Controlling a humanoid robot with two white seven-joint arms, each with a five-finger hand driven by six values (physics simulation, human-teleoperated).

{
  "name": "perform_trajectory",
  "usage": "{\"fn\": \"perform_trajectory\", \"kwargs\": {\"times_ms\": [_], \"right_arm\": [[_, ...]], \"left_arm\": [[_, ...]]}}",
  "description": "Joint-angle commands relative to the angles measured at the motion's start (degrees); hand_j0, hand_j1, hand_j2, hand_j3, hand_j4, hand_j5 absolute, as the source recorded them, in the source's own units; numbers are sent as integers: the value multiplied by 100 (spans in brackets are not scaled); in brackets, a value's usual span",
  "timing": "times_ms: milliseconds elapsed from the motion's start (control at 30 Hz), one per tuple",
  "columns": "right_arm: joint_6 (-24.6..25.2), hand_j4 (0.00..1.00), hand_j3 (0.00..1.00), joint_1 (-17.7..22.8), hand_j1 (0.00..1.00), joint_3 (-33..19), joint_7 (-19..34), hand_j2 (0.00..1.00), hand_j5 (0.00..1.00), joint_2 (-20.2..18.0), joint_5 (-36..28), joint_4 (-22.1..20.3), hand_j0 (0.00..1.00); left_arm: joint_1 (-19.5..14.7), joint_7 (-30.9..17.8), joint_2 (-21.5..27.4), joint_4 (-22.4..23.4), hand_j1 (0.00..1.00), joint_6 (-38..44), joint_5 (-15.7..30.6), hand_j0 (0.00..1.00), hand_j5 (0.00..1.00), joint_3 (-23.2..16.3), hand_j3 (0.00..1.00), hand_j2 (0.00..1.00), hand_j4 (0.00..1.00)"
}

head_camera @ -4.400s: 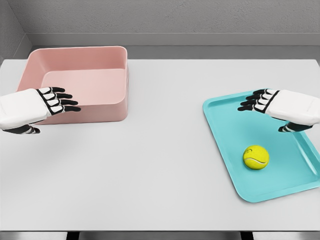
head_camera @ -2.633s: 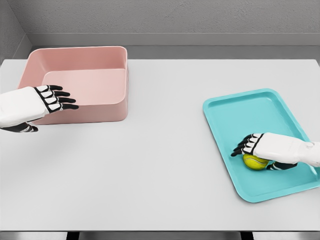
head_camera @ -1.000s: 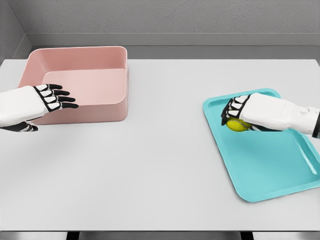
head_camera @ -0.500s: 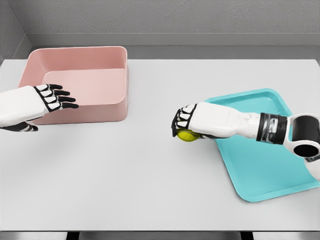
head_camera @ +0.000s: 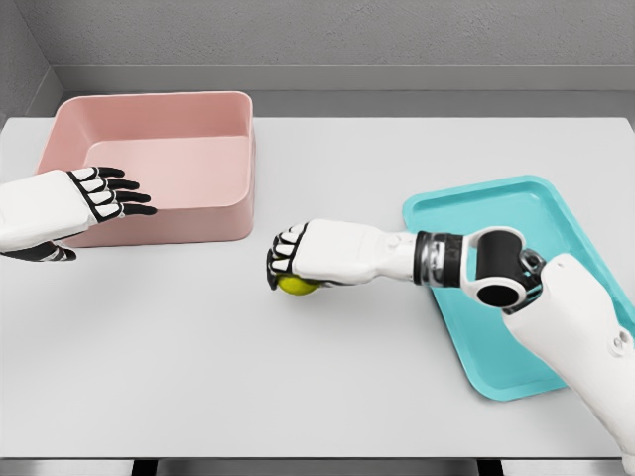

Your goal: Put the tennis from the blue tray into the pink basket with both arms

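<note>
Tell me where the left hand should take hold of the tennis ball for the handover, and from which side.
Probably the ball's exposed lower left side. The right hand covers the tennis ball from above and the right, leaving only its underside showing over the table. The left hand, open by the pink basket, would best come in low from the left, cupping underneath.

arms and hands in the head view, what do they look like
Both arms have smooth white shells. The left hand and right hand have white backs and black fingers with white segment plates. The right arm shows a wrist ringed in grey and black bands, then a round black joint with a grey disc. No cables show.
</note>
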Motion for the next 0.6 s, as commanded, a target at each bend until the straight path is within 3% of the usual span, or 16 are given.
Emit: {"fn": "perform_trajectory", "kwargs": {"times_ms": [0, 133, 433, 567], "right_arm": [[24, 31, 31, 0, 31, 153, -1, 31, 31, 203, 101, 202, 31], [24, 31, 31, -35, 31, 215, 8, 31, 31, 291, 216, 237, 31], [24, 31, 31, -149, 31, 285, -1, 31, 31, 502, 418, 923, 31], [24, 35, 35, -141, 35, 294, -1, 35, 35, 493, 418, 914, 35]], "left_arm": [[0, 0, 8, -2, 100, 6, 33, 100, 100, 2, 100, 100, 100], [0, 0, -1, -2, 100, 6, 33, 100, 100, 2, 100, 100, 100], [0, 0, -10, -19, 100, 6, 33, 100, 100, -7, 100, 100, 100], [0, 9, -10, -28, 100, 6, 33, 100, 100, -7, 100, 100, 100]]}}
